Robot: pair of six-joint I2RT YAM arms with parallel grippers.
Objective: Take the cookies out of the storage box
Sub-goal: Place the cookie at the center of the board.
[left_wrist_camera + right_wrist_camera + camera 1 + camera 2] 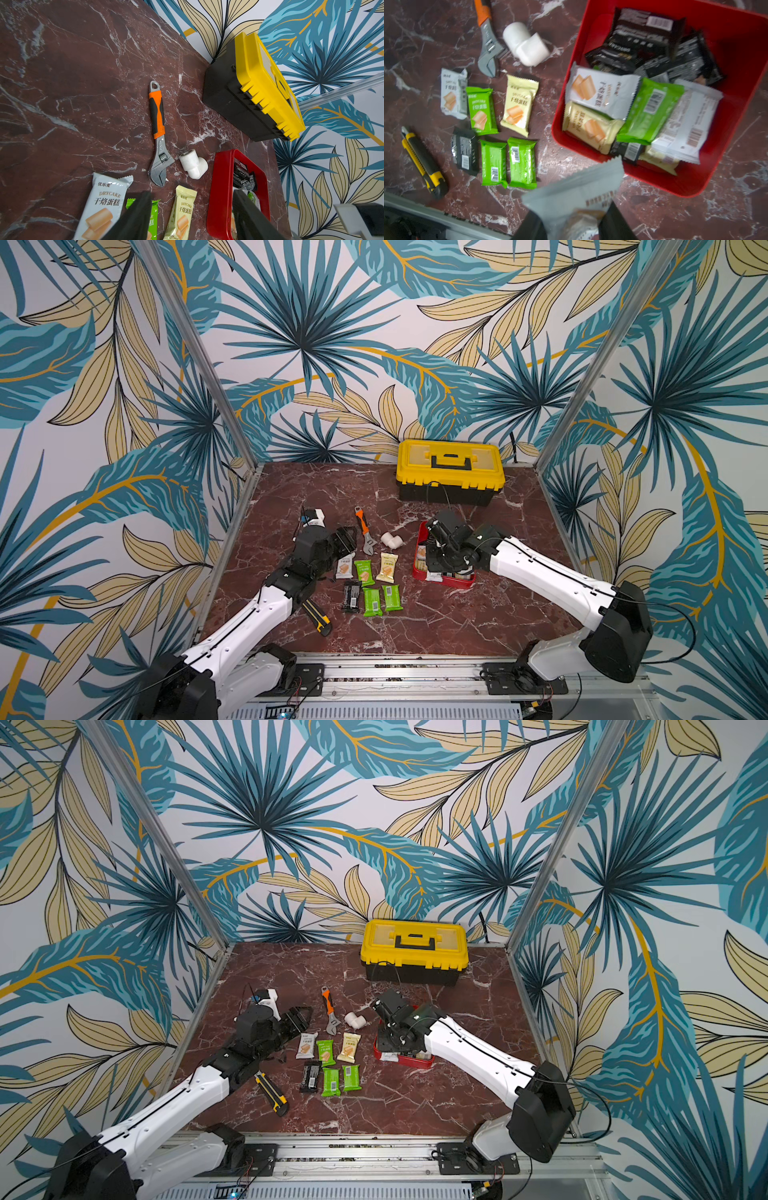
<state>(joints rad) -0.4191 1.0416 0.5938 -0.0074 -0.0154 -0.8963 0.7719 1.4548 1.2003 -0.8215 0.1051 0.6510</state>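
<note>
Right wrist view: the right gripper is clamped on one end of a white cookie packet, held above the red storage box.
From where I stand, the slick wrapper looks pinched only near its end. I judge it could slide free and drop back among the cookies piled in the box, or land across the six packets laid out on the marble table beside it. The left gripper hangs over that row, jaws apart and empty. A careless swing might clip it or scatter the row.
</note>
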